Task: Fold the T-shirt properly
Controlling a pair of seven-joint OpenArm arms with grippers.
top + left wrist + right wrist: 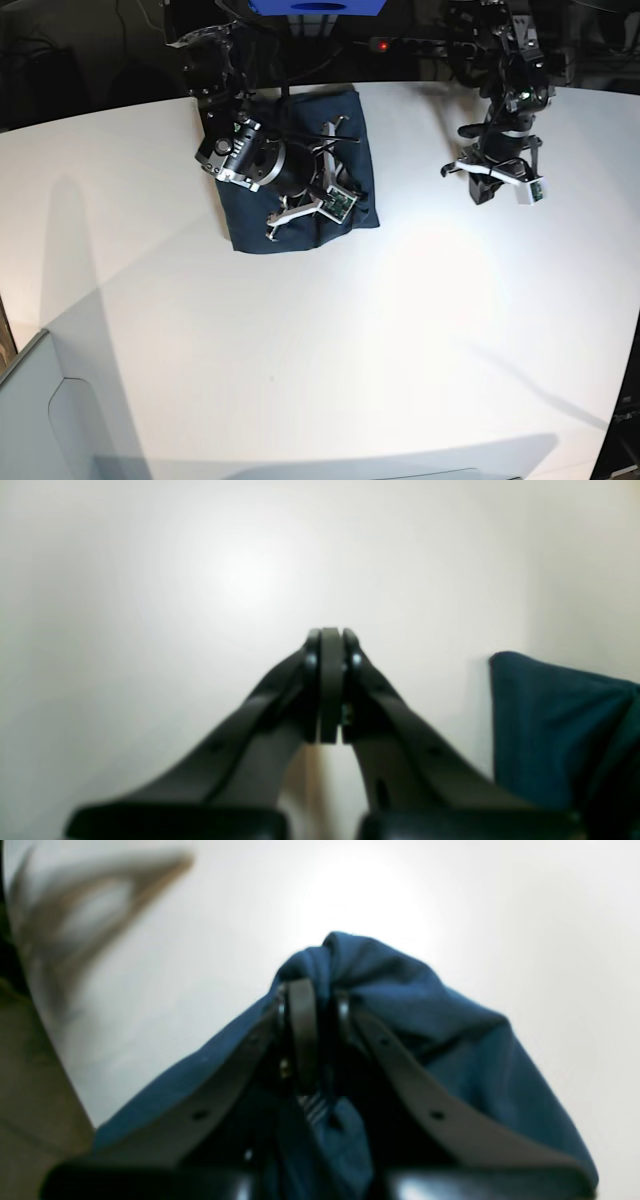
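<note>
Soft dark navy-blue cotton T-shirt lies folded compact, just left of centre on white bench. Right gripper jaws pinch a fabric bunch; final fold likely unfinished. Left gripper, well apart at right, jaws pressed together, empty.

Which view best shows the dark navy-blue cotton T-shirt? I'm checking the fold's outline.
The base view: the dark navy-blue cotton T-shirt lies uneven and bunched, partly held up by the right gripper. The right wrist view shows only bunched cloth at the right gripper; the left wrist view, one corner.

The right claw and arm hide much of the T-shirt in the base view
</note>
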